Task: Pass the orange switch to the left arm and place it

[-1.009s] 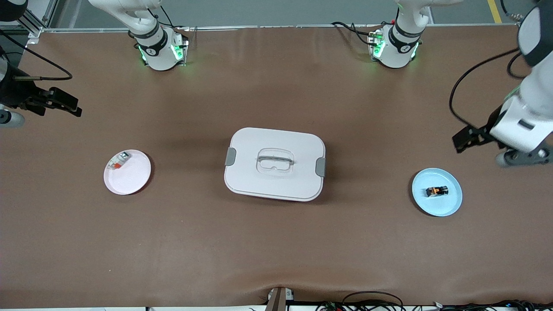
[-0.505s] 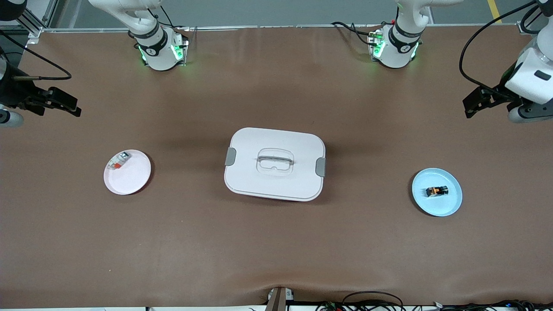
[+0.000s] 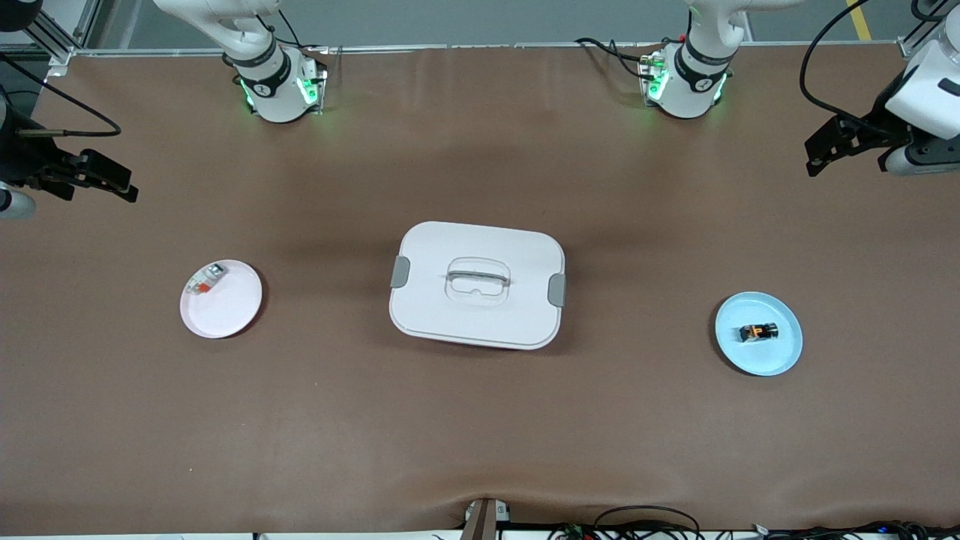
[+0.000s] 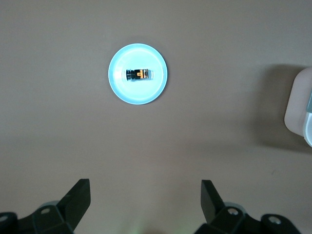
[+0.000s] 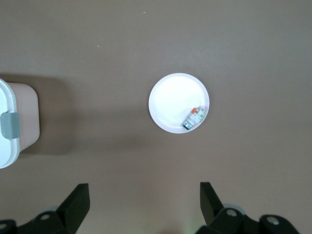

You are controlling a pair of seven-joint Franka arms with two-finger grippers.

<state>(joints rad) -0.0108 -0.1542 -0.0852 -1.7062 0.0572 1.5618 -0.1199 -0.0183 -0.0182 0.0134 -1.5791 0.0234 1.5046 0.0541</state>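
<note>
The orange switch (image 3: 757,331), tiny and black with an orange part, lies on a light blue plate (image 3: 774,356) toward the left arm's end of the table. In the left wrist view the switch (image 4: 138,74) lies in the middle of that plate (image 4: 139,93). The white lidded box (image 3: 477,283) stands at the table's middle. My left gripper (image 3: 816,154) is open and empty, up over bare table apart from the blue plate. My right gripper (image 3: 124,186) is open and empty over bare table at the right arm's end.
A pink plate (image 3: 229,313) toward the right arm's end holds a small white piece with a red-orange patch (image 3: 204,280). The plate (image 5: 170,97) and the piece (image 5: 194,117) show in the right wrist view. The box's edge shows in both wrist views (image 4: 298,112) (image 5: 14,126).
My left gripper has drawn away from the blue plate, toward the robots' bases, still open and empty. The right arm has barely moved. The switch has not moved.
</note>
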